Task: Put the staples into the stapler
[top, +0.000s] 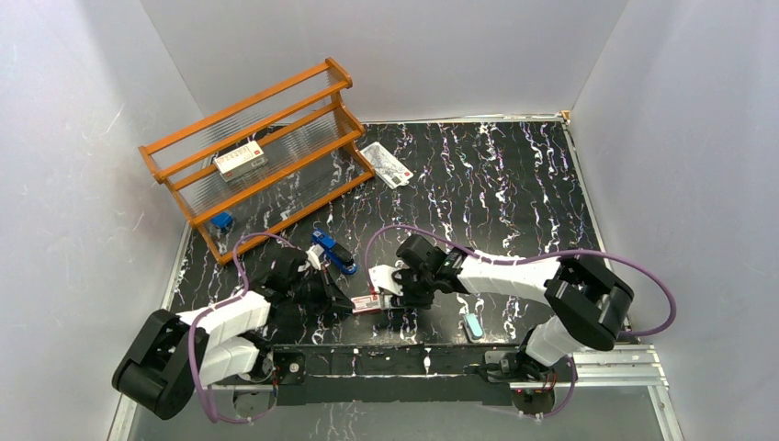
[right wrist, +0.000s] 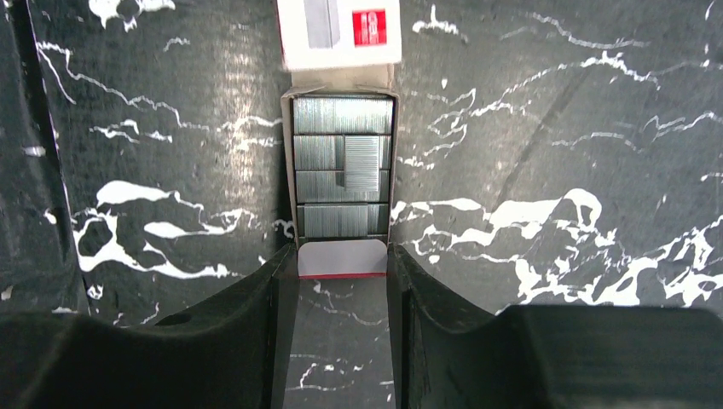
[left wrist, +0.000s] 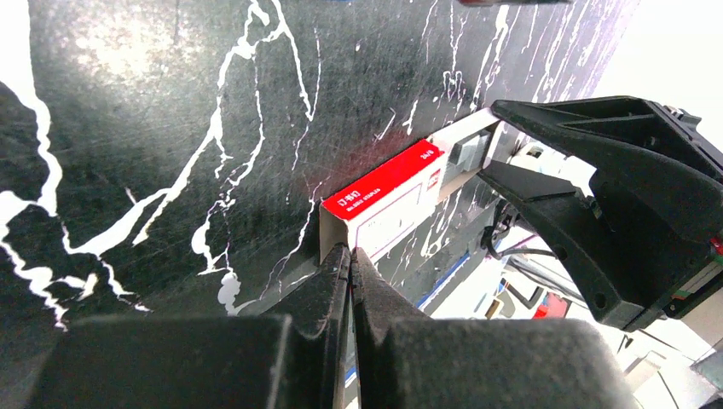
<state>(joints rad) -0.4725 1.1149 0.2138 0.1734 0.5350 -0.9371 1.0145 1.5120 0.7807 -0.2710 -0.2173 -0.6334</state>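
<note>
The staples box point(left wrist: 384, 192), a small red-and-white sleeve, lies near the table's front edge point(top: 366, 302). My left gripper point(left wrist: 350, 252) is shut on its near end; it also shows in the top view point(top: 342, 301). The pale inner tray point(right wrist: 341, 166) is slid out of the sleeve point(right wrist: 341, 30) and holds several silvery staple strips. My right gripper point(right wrist: 342, 256) holds the tray's near end and flap between its fingers; it also shows in the top view point(top: 393, 287). The blue stapler point(top: 333, 251) lies just behind, between both arms, untouched.
A wooden rack point(top: 257, 156) stands at the back left with a larger red-and-white box point(top: 241, 161) on a shelf and a small blue object point(top: 221, 220) below. A flat white printed packet point(top: 386, 165) lies beside it. A pale teal object point(top: 473, 324) lies front right.
</note>
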